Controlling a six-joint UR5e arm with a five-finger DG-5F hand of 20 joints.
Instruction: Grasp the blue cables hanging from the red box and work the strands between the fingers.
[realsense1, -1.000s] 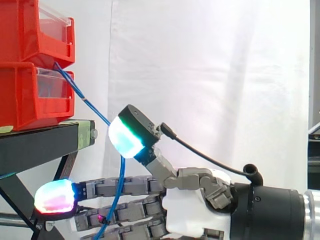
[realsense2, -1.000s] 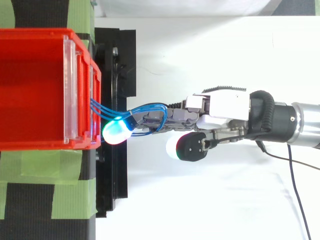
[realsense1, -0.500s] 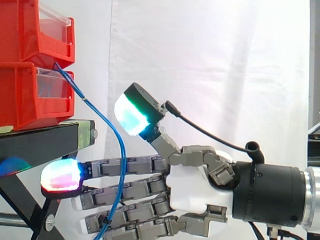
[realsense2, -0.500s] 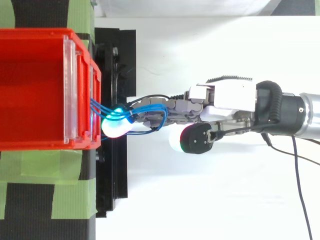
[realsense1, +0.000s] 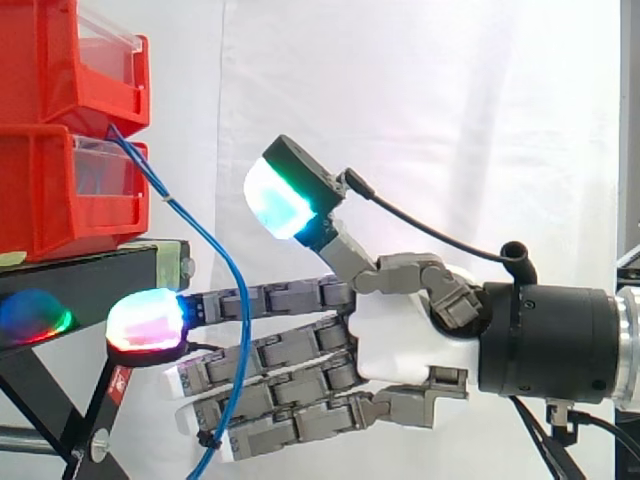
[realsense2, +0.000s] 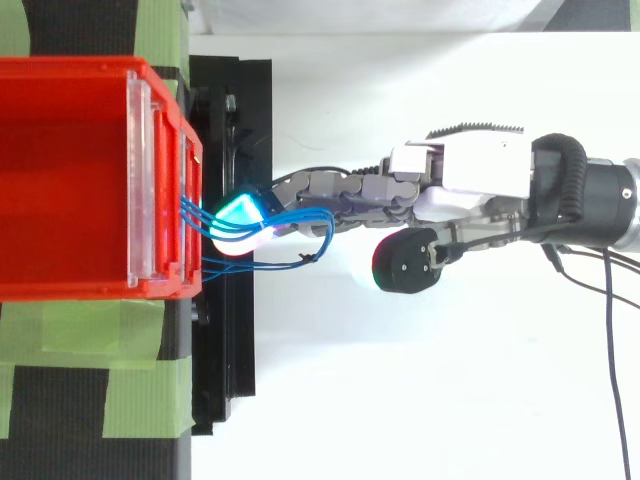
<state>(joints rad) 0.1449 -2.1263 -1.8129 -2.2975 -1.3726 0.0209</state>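
Note:
Thin blue cables (realsense1: 232, 283) come out of the front of the red bins (realsense1: 60, 120) and hang down past the black stand's edge. From above, the blue cables (realsense2: 300, 222) loop out from the red bin (realsense2: 70, 170) over my fingers. My hand (realsense1: 400, 335) reaches in from the right, level with the stand's top. Its fingers (realsense1: 280, 345) are straight and spread, pointing at the stand, with the strands crossing them. The thumb pad (realsense1: 285, 200) stands raised well above the fingers, clear of the cables. The lit fingertip (realsense2: 240, 215) sits close to the bin's front.
The bins rest on a black stand (realsense1: 90, 285) with slanted legs below it. Green tape (realsense2: 90, 370) lies over the stand's top beside the bin. A white curtain (realsense1: 450, 120) hangs behind.
My hand has risen and drawn slightly back to the right. The thumb has lifted higher, and the cables now cross the fingers nearer their tips.

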